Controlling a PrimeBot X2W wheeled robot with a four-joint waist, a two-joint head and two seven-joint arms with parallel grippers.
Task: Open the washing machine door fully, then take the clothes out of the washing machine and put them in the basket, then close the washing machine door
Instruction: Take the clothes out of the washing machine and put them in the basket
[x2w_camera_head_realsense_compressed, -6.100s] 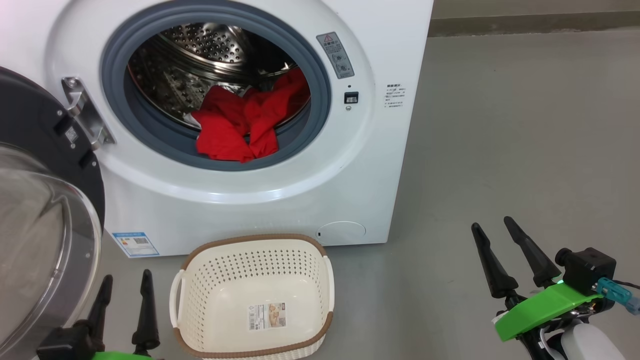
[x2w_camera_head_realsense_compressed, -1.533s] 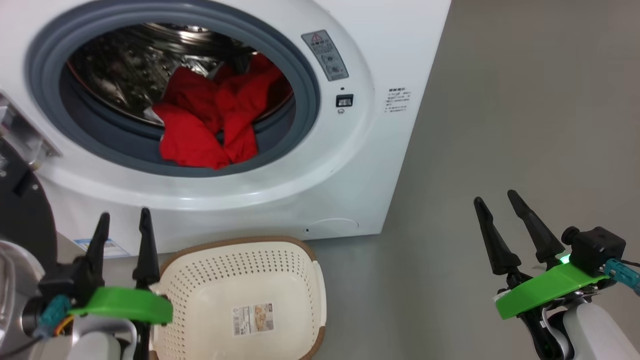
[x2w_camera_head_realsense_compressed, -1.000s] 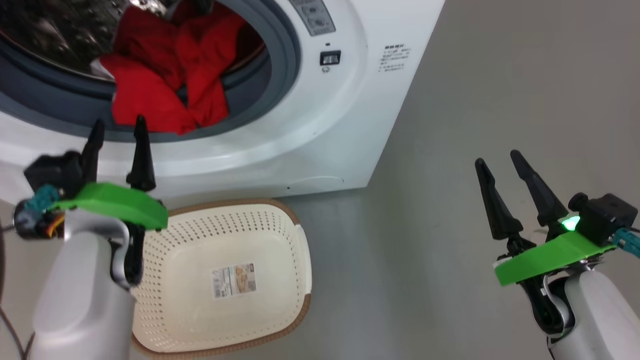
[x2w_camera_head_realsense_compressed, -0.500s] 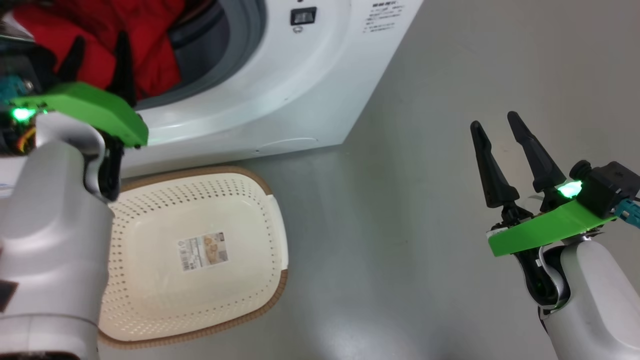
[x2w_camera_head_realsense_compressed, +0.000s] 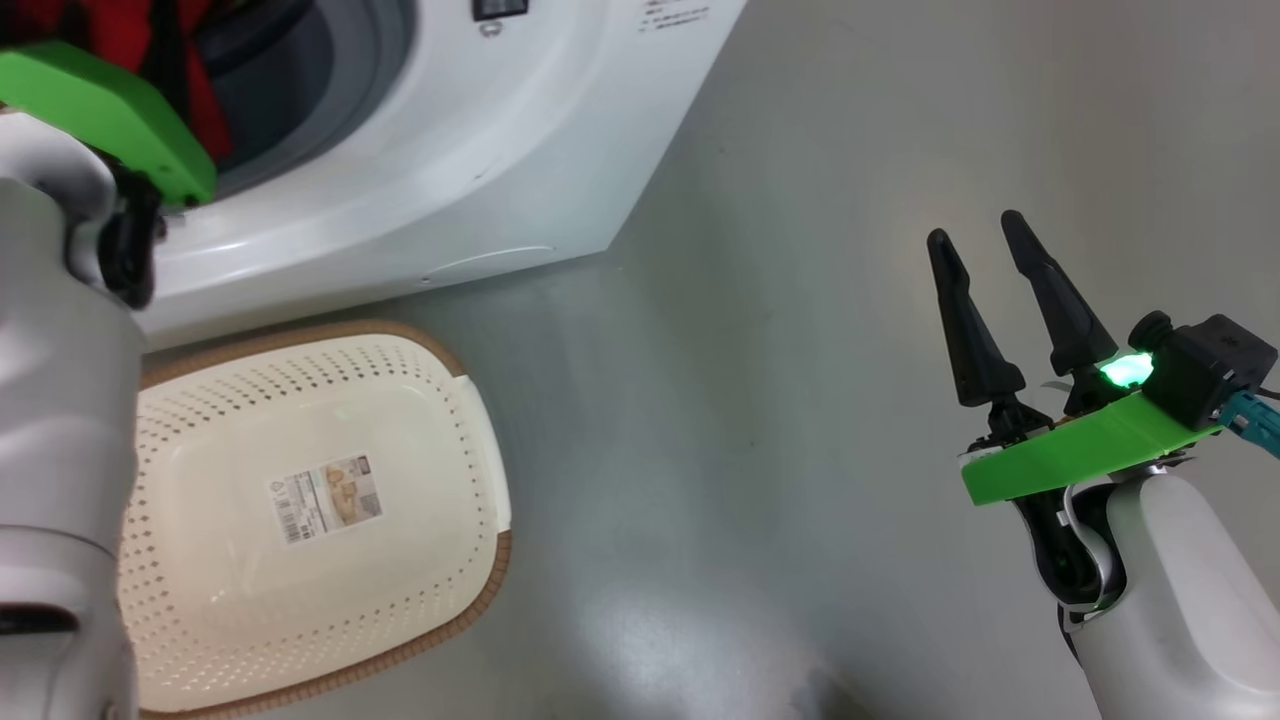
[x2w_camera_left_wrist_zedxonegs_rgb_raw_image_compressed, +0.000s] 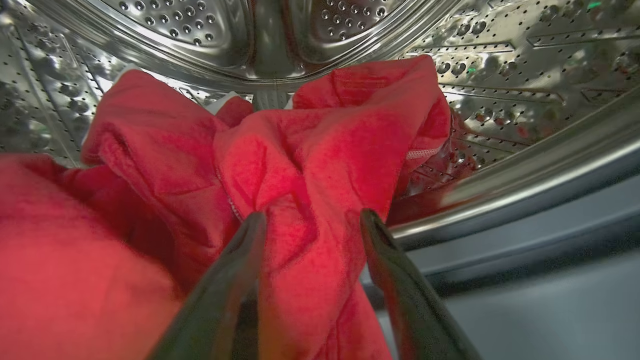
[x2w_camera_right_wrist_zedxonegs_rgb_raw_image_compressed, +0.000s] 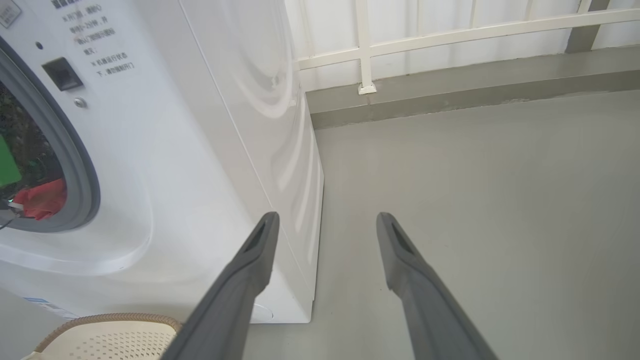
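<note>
The washing machine (x2w_camera_head_realsense_compressed: 420, 150) stands at the upper left of the head view, a strip of the red clothes (x2w_camera_head_realsense_compressed: 210, 110) showing in its opening. My left arm (x2w_camera_head_realsense_compressed: 60, 380) reaches into that opening. In the left wrist view my left gripper (x2w_camera_left_wrist_zedxonegs_rgb_raw_image_compressed: 312, 220) is open inside the steel drum (x2w_camera_left_wrist_zedxonegs_rgb_raw_image_compressed: 210, 30), its two fingers either side of a fold of the clothes (x2w_camera_left_wrist_zedxonegs_rgb_raw_image_compressed: 300, 160). The empty cream basket (x2w_camera_head_realsense_compressed: 300, 610) lies on the floor in front of the machine. My right gripper (x2w_camera_head_realsense_compressed: 970, 235) hangs open over bare floor to the right, holding nothing. The washing machine door is out of view.
Grey floor (x2w_camera_head_realsense_compressed: 760, 400) stretches right of the machine. In the right wrist view, the machine's side panel (x2w_camera_right_wrist_zedxonegs_rgb_raw_image_compressed: 260, 100) is at the left, the basket's rim (x2w_camera_right_wrist_zedxonegs_rgb_raw_image_compressed: 107, 319) at the bottom left, and a white railing (x2w_camera_right_wrist_zedxonegs_rgb_raw_image_compressed: 450, 35) above a low kerb runs along the back.
The head camera has swung down and to the right. My left gripper has moved from beside the basket into the drum, to the red clothes. The right gripper stays open.
</note>
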